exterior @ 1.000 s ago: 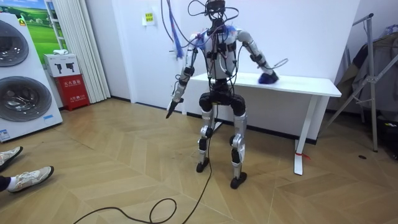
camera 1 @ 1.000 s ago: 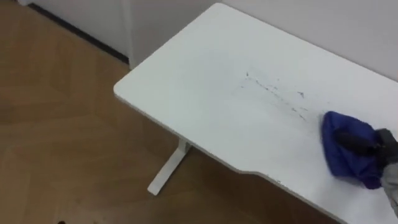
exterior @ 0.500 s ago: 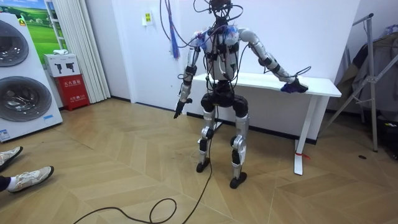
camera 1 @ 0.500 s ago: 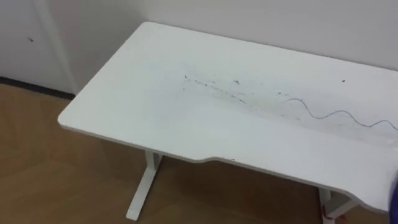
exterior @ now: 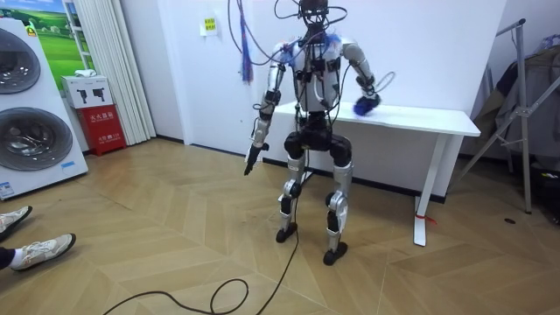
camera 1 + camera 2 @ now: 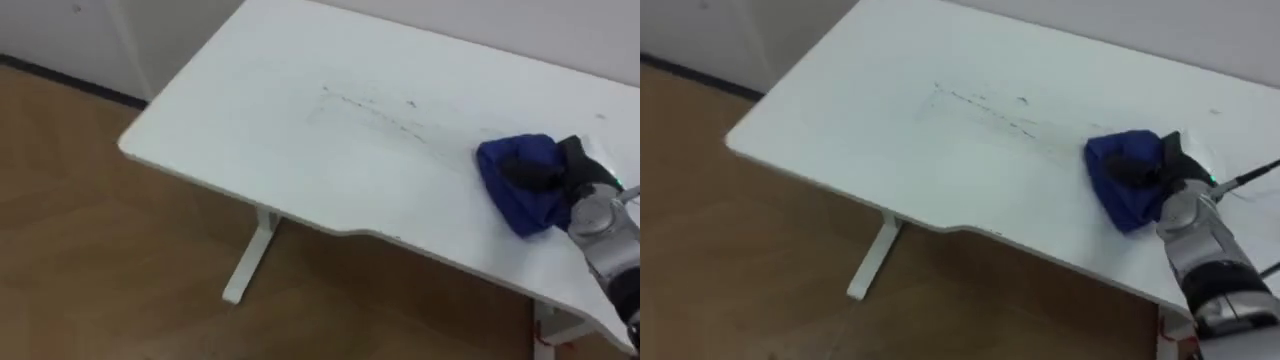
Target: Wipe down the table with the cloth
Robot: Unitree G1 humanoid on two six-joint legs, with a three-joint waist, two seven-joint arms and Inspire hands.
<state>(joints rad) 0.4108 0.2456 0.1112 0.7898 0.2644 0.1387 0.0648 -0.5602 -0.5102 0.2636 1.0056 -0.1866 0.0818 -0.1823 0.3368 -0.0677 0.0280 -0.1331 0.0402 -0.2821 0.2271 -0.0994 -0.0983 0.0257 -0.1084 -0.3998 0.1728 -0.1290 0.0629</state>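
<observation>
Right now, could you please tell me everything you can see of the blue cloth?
The blue cloth is a soft, crumpled bundle of deep blue fabric, bunched rather than spread. It lies on the white table toward its front edge, just right of faint dark marks. The right hand rests on top, dark fingers curled into it.

Silver-grey humanoid, black joints at hips, knees, elbows. Silver-grey torso tangled with black cables; blue straps run up from shoulders. Right forearm ribbed metal cylinder, tiny green light at wrist, thin black wire off it. Right hand (image 6: pixel 565 165) black; left hand (image 5: pixel 253 161) dark too.
</observation>
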